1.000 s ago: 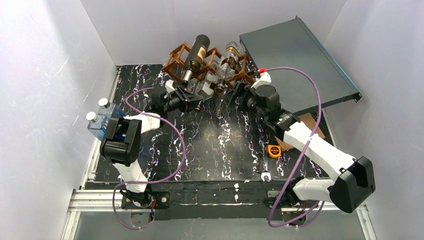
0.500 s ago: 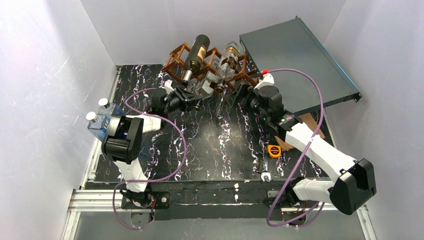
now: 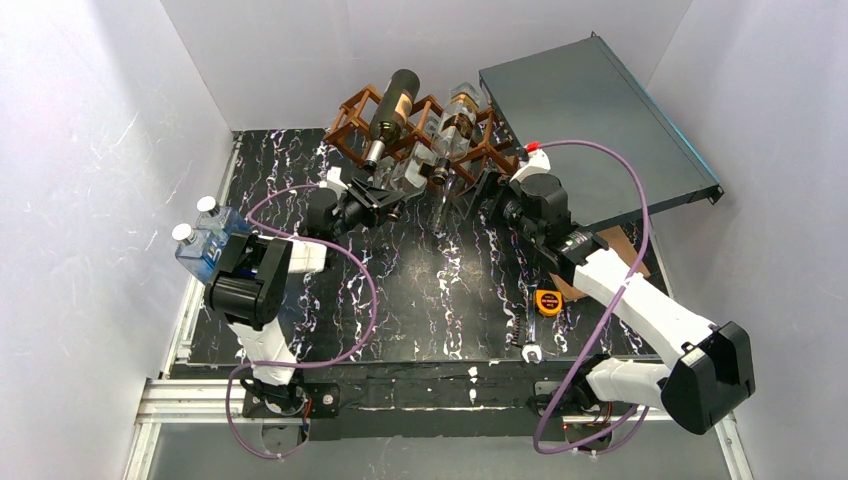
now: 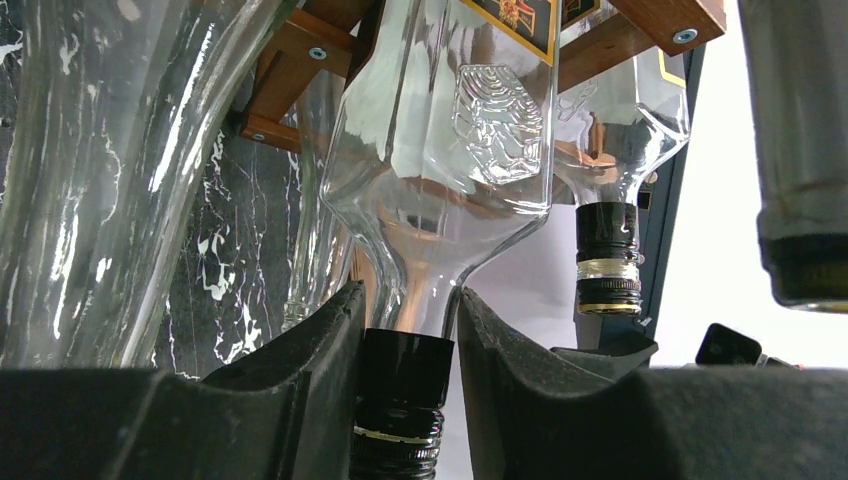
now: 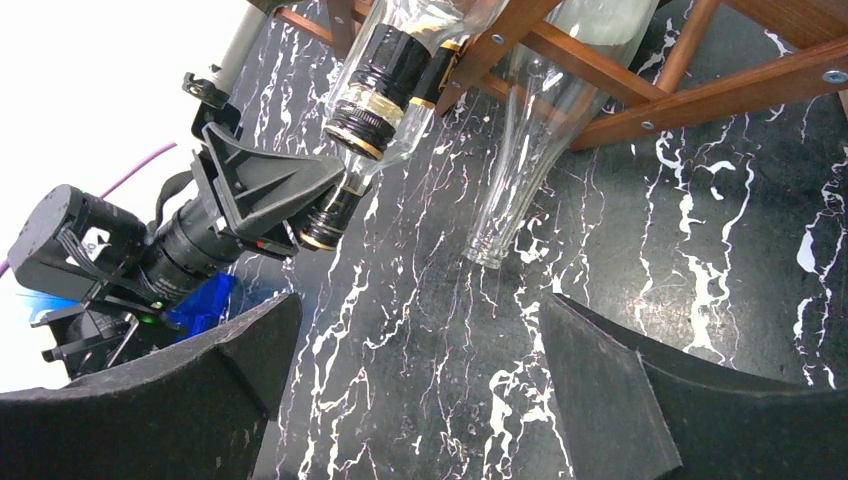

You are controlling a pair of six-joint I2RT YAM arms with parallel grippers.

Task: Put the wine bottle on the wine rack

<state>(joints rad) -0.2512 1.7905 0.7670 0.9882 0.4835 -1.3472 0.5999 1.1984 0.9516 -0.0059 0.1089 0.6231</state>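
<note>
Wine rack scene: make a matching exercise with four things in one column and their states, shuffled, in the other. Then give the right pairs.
Things
1. left gripper
2. right gripper
3. dark bottle
4. tape measure

States
A. yellow, lying on the table
B. jaws open, holding nothing
C. jaws shut on the neck of the clear bottle
D. lying on top of the wine rack

Pairs: 1-C, 2-B, 3-D, 4-A

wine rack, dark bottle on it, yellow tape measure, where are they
wine rack (image 5: 720, 95): right wrist view, lower wooden bar
dark bottle (image 3: 393, 108): top view, its label
tape measure (image 3: 547, 301): top view, yellow case
</note>
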